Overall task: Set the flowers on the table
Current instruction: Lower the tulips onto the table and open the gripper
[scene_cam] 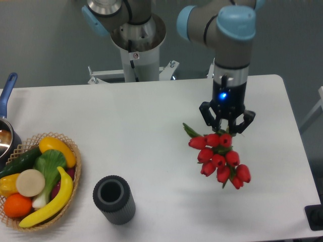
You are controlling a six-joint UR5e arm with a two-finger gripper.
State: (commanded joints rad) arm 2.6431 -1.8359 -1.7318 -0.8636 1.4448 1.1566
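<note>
The flowers (220, 158) are a bunch of red tulips with closed buds and a bit of green leaf showing at the upper left. They hang from my gripper (226, 129) above the right part of the white table (151, 131), casting a shadow below. The gripper points down at a tilt and its fingers are closed around the top of the bunch. The stems are hidden behind the gripper and buds.
A dark grey ribbed cylindrical vase (114, 199) stands near the front edge. A wicker basket (38, 180) of fruit and vegetables sits at the front left. A pot with a blue handle (7, 101) is at the left edge.
</note>
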